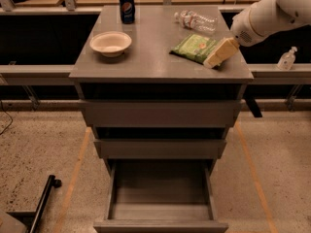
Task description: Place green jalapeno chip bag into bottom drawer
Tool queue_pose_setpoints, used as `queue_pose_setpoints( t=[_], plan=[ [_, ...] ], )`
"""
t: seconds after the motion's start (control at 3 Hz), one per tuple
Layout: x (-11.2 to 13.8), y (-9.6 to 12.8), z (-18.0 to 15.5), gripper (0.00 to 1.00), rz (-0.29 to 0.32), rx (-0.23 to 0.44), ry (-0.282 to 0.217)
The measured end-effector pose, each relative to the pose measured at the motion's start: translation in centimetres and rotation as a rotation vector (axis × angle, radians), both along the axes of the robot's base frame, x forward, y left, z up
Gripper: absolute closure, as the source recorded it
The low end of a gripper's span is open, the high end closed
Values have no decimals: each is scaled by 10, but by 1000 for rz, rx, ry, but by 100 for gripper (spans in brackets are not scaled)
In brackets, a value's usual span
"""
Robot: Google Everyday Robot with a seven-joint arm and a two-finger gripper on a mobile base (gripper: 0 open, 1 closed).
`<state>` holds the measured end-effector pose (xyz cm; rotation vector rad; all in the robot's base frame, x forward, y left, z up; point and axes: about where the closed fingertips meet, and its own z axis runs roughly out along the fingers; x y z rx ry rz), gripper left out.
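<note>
The green jalapeno chip bag (194, 47) lies flat on the right part of the grey cabinet top (146, 67). My gripper (217, 56), cream-coloured on a white arm, reaches in from the upper right and sits at the bag's right edge, low over the top. The bottom drawer (160, 212) is pulled out at the base of the cabinet and looks empty inside.
A white bowl (111, 43) sits at the left of the top, a Pepsi can (127, 7) at the back, a clear water bottle (195, 20) lying at the back right. Two upper drawers (160, 114) are closed. A small bottle (287, 58) stands on the ledge at right.
</note>
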<state>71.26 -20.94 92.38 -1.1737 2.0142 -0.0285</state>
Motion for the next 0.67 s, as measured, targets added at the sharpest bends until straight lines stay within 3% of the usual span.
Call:
queue_pose_setpoints(
  t=[0.67],
  plan=[
    [53, 3, -45, 0, -49, 100, 55]
  ],
)
